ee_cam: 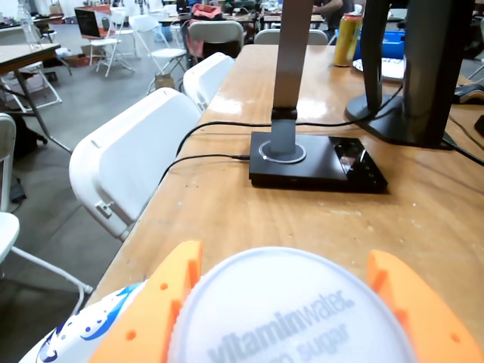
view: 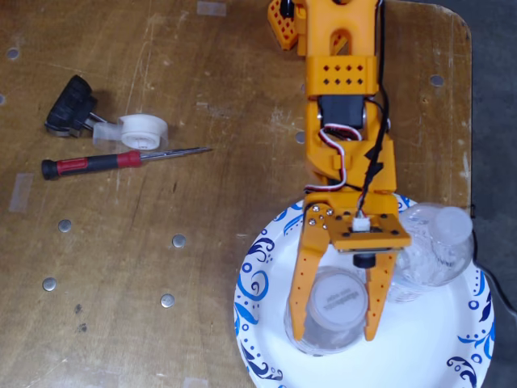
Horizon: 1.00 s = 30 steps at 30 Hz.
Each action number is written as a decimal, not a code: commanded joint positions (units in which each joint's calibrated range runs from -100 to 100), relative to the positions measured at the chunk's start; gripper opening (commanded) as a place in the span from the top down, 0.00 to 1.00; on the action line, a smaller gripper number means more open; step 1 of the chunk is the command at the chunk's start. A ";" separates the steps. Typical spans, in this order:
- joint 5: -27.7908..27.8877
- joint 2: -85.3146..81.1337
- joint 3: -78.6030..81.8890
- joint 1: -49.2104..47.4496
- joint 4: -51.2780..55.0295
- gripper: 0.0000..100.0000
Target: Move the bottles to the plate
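Note:
One clear bottle (view: 334, 303) stands upright on the white plate (view: 257, 279) with blue swirls, its white cap (ee_cam: 291, 310) printed with grey lettering. My orange gripper (view: 335, 323) reaches level around it from the side, one finger on each side, pressed against the cap and shoulders. The wrist view shows both orange fingers (ee_cam: 155, 318) hugging the cap, with a bit of the plate's rim (ee_cam: 79, 333) at lower left. A second clear bottle (view: 432, 246) with a white cap rests on the plate's right part, just right of my gripper.
A red-handled screwdriver (view: 121, 160), a clear tape roll (view: 141, 131) and a black part (view: 69, 105) lie on the wooden table at the left. The wrist view shows a black lamp base (ee_cam: 318, 160), a monitor stand (ee_cam: 408, 113) and white folding chairs (ee_cam: 128, 159) at the table's edge.

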 commanded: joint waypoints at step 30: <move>-2.34 -1.05 0.75 -1.77 -8.12 0.67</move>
